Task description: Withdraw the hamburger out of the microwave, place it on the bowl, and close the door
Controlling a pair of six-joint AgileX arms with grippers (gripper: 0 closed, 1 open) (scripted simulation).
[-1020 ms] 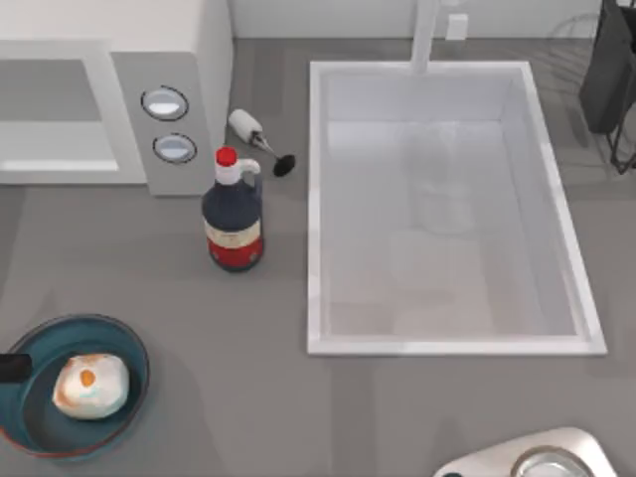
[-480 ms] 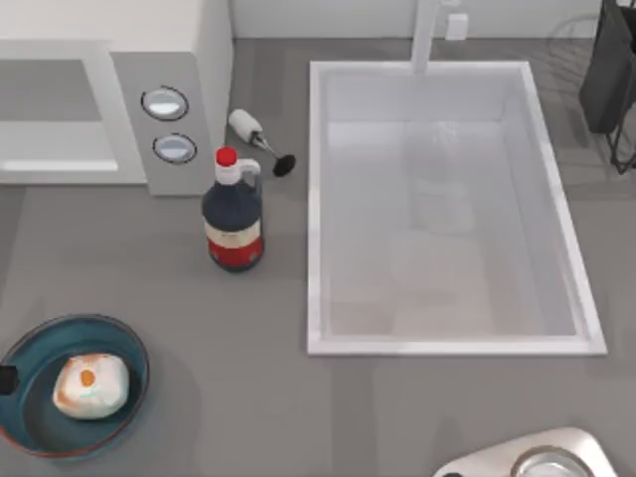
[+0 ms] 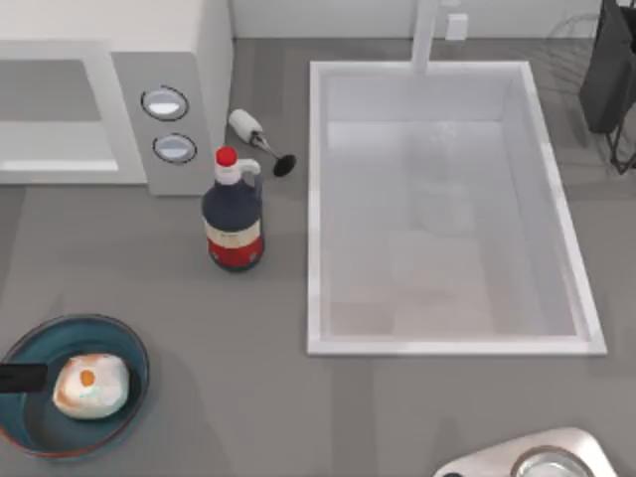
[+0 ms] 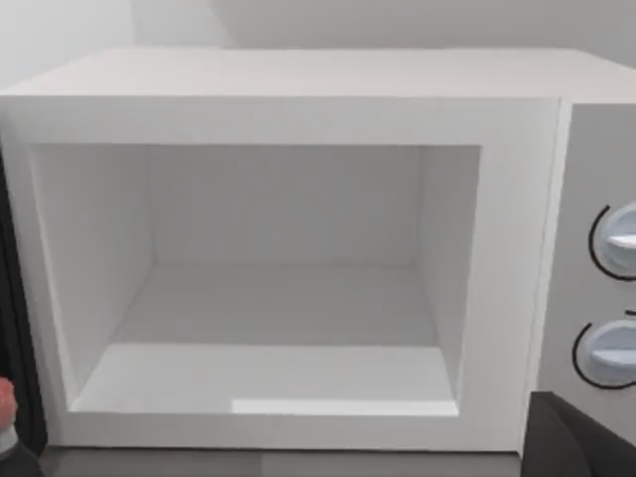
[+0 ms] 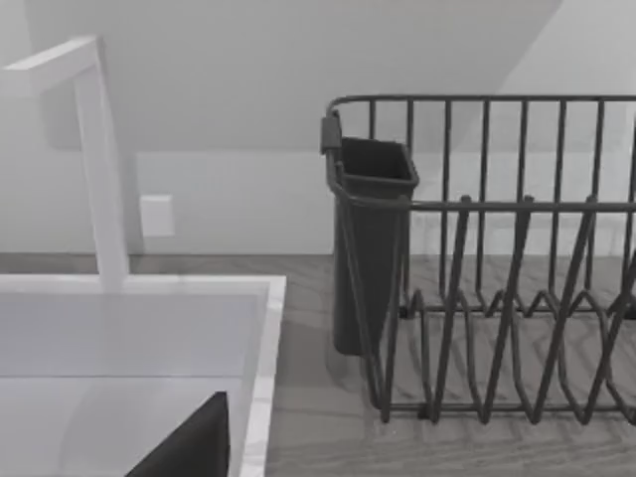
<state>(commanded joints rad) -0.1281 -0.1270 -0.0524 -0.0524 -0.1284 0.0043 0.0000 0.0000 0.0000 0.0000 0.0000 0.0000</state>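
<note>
Hamburger [image 3: 90, 386] is seen lying inside the bowl [image 3: 119, 343] at the tabletop's [image 3: 248, 378] front left corner. A dark piece of the left end effector [image 3: 22, 377] reaches over the bowl's left rim, just beside the hamburger; whether it is open or closed cannot be told. Behind, the microwave [image 3: 159, 60] stands with its cavity [image 4: 278, 298] bare. A dark bottle [image 3: 234, 221] stands between microwave and sink [image 3: 447, 209].
</note>
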